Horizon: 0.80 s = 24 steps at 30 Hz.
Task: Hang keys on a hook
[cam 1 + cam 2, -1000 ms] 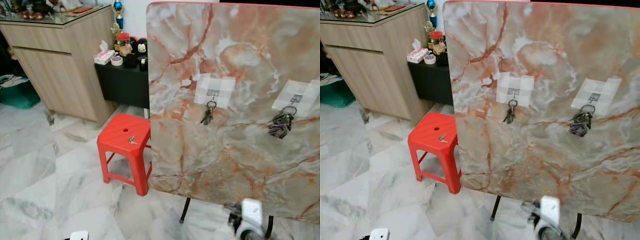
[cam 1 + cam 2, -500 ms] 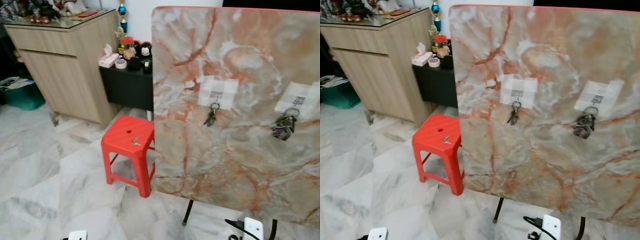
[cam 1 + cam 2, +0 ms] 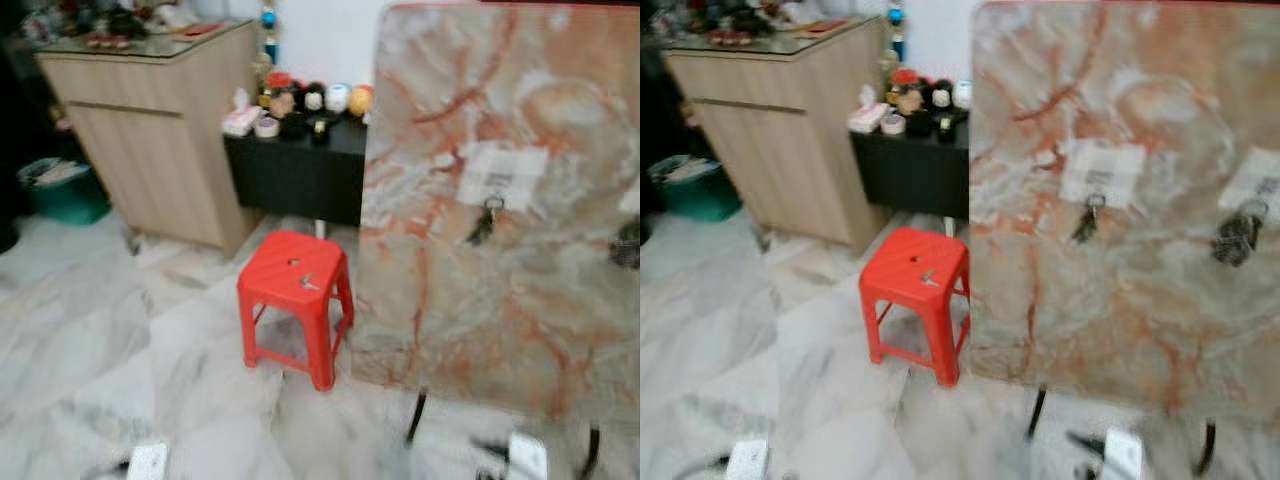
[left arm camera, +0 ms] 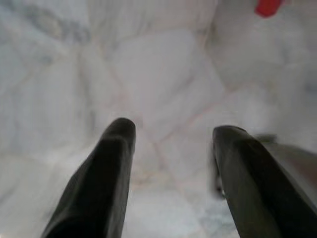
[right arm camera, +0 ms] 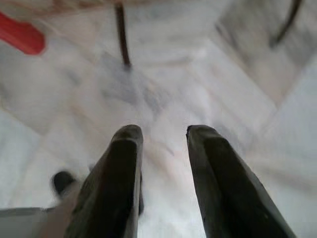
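Red stool (image 3: 295, 290) w/ loose keys (image 3: 308, 283) has shifted toward frame centre: camera panned left, approach likely. Left gripper (image 4: 168, 144) & right gripper (image 5: 163, 144) hang apart, empty, over floor (image 3: 90, 350).

Small key (image 3: 309, 284) is lying flat atop the red stool (image 3: 295, 285), well apart from both grippers. Clear adhesive hook (image 3: 1098, 180) is sticking to the upright marble board (image 3: 1140, 290), a key bunch (image 3: 1085, 221) hanging from it. Views blurred.
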{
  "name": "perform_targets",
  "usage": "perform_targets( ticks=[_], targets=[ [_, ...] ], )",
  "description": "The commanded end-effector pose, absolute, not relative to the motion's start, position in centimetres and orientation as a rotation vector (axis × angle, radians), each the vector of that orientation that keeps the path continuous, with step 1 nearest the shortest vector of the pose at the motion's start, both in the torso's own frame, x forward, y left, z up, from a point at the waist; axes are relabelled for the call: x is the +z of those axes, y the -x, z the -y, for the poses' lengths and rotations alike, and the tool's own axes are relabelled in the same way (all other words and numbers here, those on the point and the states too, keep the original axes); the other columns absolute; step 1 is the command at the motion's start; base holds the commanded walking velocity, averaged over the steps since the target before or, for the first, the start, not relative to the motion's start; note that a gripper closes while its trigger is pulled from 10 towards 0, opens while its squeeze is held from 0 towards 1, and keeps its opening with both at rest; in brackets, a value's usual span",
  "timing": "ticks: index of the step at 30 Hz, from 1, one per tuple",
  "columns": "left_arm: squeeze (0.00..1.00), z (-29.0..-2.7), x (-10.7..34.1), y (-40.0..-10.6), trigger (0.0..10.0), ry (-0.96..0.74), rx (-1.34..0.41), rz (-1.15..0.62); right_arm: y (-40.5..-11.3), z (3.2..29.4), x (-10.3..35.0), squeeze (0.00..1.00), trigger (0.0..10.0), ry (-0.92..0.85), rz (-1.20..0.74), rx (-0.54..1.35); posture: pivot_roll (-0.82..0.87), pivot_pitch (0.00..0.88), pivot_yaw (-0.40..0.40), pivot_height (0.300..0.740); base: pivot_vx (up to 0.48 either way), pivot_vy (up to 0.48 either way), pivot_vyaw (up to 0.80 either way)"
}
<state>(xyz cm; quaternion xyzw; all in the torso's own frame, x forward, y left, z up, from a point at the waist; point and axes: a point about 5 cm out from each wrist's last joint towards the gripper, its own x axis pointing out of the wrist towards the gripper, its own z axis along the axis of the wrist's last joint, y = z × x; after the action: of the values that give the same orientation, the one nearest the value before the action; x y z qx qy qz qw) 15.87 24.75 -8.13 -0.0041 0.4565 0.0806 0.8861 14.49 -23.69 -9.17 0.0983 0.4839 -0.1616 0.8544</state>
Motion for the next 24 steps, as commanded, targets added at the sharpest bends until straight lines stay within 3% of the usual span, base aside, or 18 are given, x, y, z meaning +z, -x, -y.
perform_targets(
  ticks=[1, 24],
  targets=[
    [0.0, -25.5, -8.1, -15.5, 10.0, -0.01, 0.178, -0.966, -15.1, 22.8, -9.2, 0.0, 10.0, -0.223, -1.01, -0.323, 0.0, 0.0, -0.001, 0.709, 0.0, 0.48, 0.0],
    [0.0, -24.7, -8.4, -15.2, 10.0, -0.006, 0.164, -0.971, -13.5, 23.6, -9.5, 0.0, 10.0, -0.237, -1.024, -0.341, 0.01, 0.0, 0.002, 0.709, 0.0, 0.48, 0.0]
  ],
)
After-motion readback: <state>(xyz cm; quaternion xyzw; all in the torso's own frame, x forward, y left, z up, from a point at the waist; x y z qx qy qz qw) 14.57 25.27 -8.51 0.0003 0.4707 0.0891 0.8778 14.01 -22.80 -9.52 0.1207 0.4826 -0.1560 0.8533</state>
